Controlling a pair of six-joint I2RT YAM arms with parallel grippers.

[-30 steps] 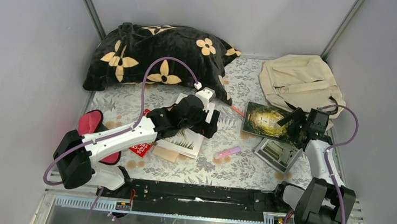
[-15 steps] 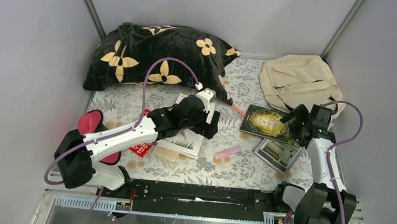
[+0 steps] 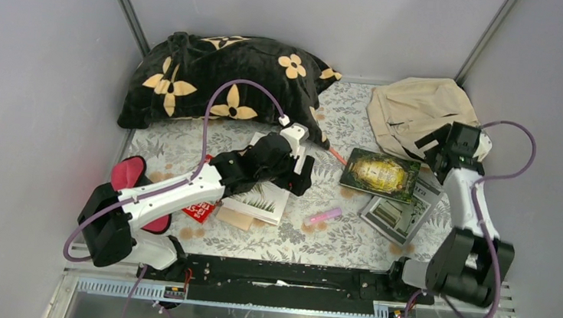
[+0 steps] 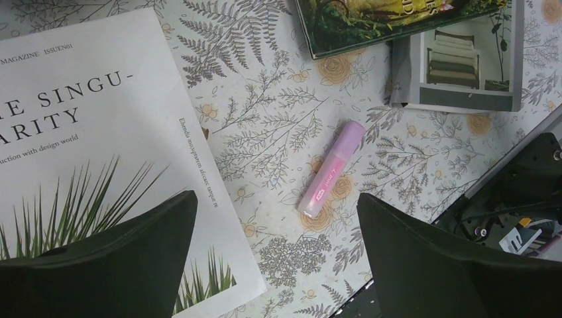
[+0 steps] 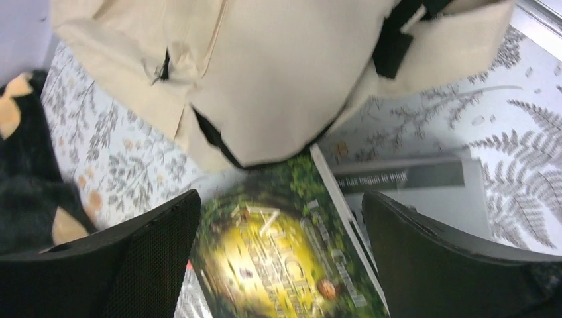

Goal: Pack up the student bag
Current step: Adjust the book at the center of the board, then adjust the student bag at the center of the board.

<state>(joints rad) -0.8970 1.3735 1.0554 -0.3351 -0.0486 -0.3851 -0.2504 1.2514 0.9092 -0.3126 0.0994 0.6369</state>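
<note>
Right tool nearer one student bag

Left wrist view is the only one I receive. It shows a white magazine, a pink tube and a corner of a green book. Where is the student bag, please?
Observer: The student bag lies in the far right corner, just beyond the green book.
Operator: Is the right gripper holding anything?
Observer: No. The right gripper is open with nothing between its fingers, and it hangs over the near edge of the bag.
Operator: Is anything else large on the far side?
Observer: Yes, a black pillow with yellow flowers lies at the far left.
</note>
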